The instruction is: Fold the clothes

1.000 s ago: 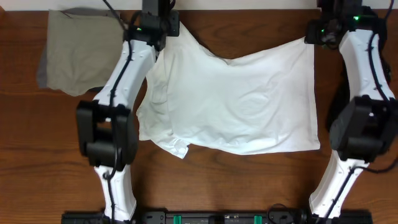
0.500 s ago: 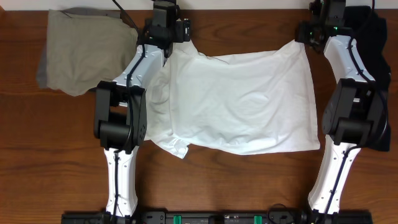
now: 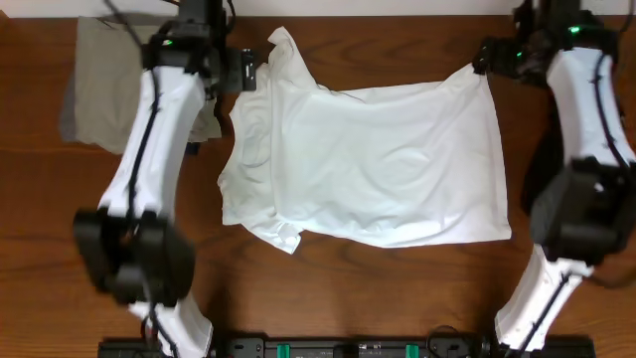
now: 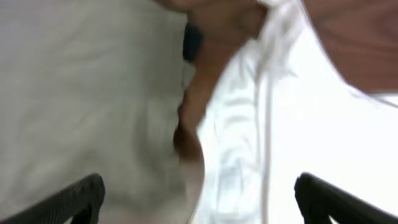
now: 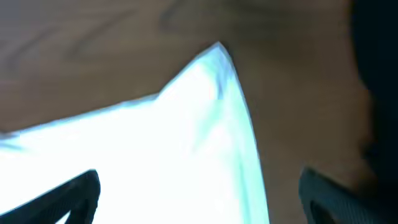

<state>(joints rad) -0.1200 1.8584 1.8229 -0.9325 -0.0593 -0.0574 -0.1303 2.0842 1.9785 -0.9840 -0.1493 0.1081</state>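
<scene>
T-shirt (image 3: pixel 368 164) takes up the middle of the wooden table (image 3: pixel 348 293). It's white, spread mostly flat and sits a bit right of centre. My guess is it's laid out wide like that so there's a clean sheet to fold from. It isn't tidy yet though. The left side is doubled over on itself, and a small flap sticks out at the lower left corner.

Both arms reach to the top of the frame, one at each upper corner of the shirt. That makes sense if the point is to pull the top edge straight.

The tan garment (image 3: pixel 99 85) is bunched in the upper left, just beside the shirt. I'd say it's parked there to keep out of the way.

The left gripper (image 4: pixel 202 196) is wide open with nothing between the fingers. It hangs over the strip of bare wood between the tan cloth and the shirt's peaked upper left corner. That view is pretty blurry.

The right gripper (image 5: pixel 202 186) is wide open and empty too. The shirt's upper right corner lies on the table right under it.

As for writing, I can't read any. The shirt's upward face looks plain white, with no print or label showing. Whatever is on the strip at the bottom edge is too small to make out.
</scene>
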